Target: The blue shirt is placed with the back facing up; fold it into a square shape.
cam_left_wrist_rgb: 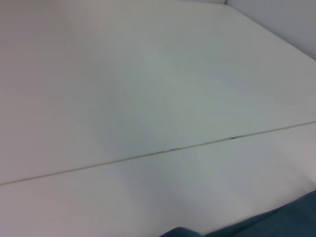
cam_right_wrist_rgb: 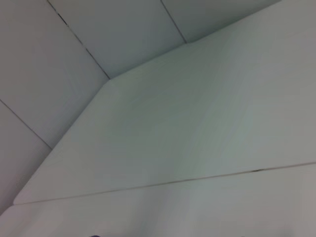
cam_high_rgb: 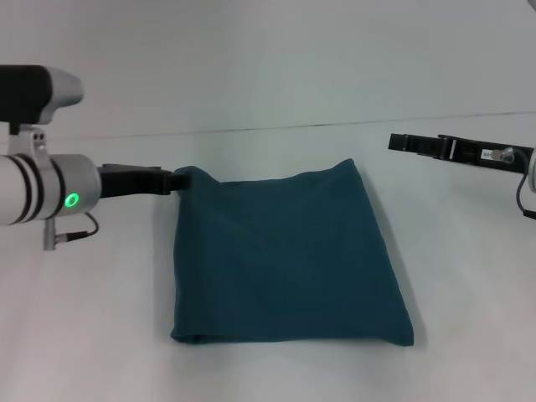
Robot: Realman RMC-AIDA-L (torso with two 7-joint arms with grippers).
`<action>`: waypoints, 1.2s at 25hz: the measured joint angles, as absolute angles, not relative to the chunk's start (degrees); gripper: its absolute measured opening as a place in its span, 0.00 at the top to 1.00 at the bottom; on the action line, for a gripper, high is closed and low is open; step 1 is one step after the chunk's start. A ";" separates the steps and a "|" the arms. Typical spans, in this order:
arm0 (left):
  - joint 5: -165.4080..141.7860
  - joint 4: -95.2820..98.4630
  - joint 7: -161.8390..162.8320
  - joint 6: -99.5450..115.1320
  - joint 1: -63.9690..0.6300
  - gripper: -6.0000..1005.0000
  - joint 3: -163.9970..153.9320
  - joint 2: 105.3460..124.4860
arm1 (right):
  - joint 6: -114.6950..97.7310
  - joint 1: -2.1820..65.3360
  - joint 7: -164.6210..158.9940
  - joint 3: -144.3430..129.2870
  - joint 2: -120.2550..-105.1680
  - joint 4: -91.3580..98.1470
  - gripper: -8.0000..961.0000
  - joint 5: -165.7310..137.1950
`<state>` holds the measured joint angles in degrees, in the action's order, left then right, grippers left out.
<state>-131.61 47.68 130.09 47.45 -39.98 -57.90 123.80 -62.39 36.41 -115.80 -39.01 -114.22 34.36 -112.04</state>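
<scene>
The blue shirt (cam_high_rgb: 289, 255) lies folded into a rough square on the white table (cam_high_rgb: 268, 75), its near edge a thick folded hem and its far edge running slightly uphill toward the robot's right. The left gripper (cam_high_rgb: 177, 180) reaches in from the robot's left, slanting down toward the table, and its black fingers are above the shirt's far left corner, where the cloth is drawn up into a small bunched peak below the tips; the fingers are partly open and opening above that corner, with the rest of the garment spread out to the right of and nearer than the claw. In the left wrist view only a sliver of the teal fabric (cam_left_wrist_rgb: 276, 222) shows at the picture's edge, with bare tabletop and a thin seam line (cam_left_wrist_rgb: 148, 154) beyond it. The right gripper (cam_high_rgb: 395, 142) hangs above the table well apart from the shirt, off to the robot's right of its far right corner, touching nothing; whether its fingers are spread or closed cannot be told. The right wrist view shows only tabletop and wall panels (cam_right_wrist_rgb: 98, 34).
</scene>
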 joint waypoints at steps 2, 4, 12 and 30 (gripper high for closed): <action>-131.60 49.31 130.19 49.31 -38.75 0.59 -57.53 123.80 | -62.84 35.95 -115.67 -38.88 -114.13 34.37 0.15 -111.91; -131.59 51.12 130.19 52.47 -37.60 0.50 -57.31 123.81 | -63.57 35.59 -115.66 -38.86 -113.89 34.38 0.15 -111.91; -130.54 56.02 128.29 64.69 -33.24 0.18 -57.02 124.21 | -67.61 32.96 -115.62 -38.87 -112.71 34.91 0.15 -112.11; -108.57 44.70 88.11 98.31 -25.88 0.09 -38.21 123.94 | -83.15 28.29 -91.98 -32.71 -116.46 33.94 0.12 -111.53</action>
